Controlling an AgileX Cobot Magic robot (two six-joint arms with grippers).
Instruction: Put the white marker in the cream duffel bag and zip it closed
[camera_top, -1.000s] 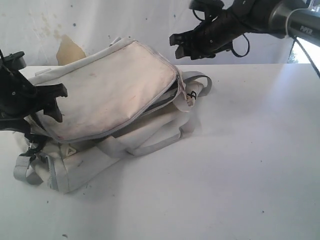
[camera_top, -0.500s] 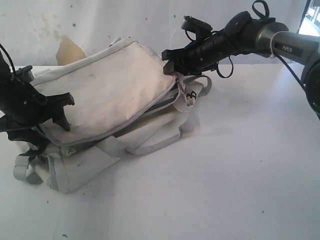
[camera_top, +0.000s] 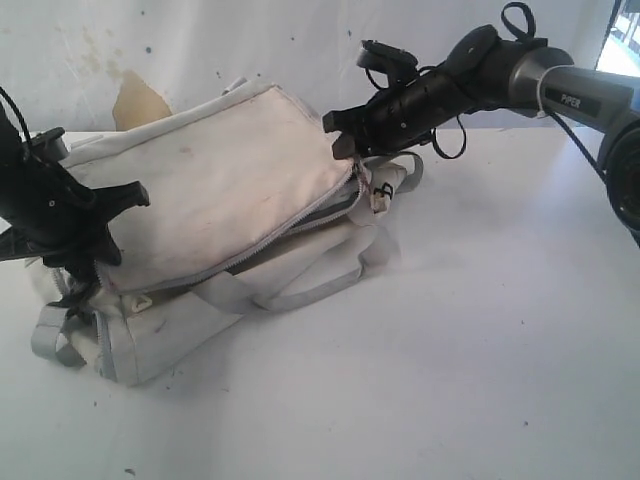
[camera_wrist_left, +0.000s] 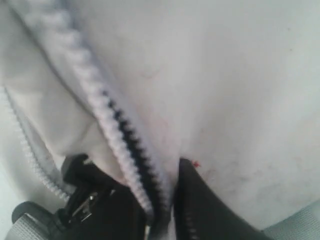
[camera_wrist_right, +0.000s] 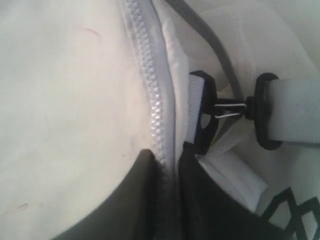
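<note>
The cream duffel bag (camera_top: 220, 190) lies on its side on the white table, its top flap partly unzipped along the front. At the flap's left end my left gripper (camera_top: 105, 255) is shut on the zipper edge; up close its dark fingers (camera_wrist_left: 162, 195) pinch the light grey zipper teeth (camera_wrist_left: 107, 115). My right gripper (camera_top: 337, 142) is shut on the flap's far right corner, and its fingers (camera_wrist_right: 167, 165) squeeze the zipper tape (camera_wrist_right: 152, 95). Beside them sit a black clip (camera_wrist_right: 202, 125) and a grey webbing strap (camera_wrist_right: 295, 115). The white marker is out of view.
A grey carry handle (camera_top: 310, 290) and a strap loop (camera_top: 50, 340) trail from the bag onto the white table (camera_top: 480, 330). A stained white wall with a brown patch (camera_top: 135, 100) stands right behind the bag.
The right arm came down from above to the flap's right corner and closed on it. The left gripper closed on the flap's left edge, and the flap now lies flatter.
</note>
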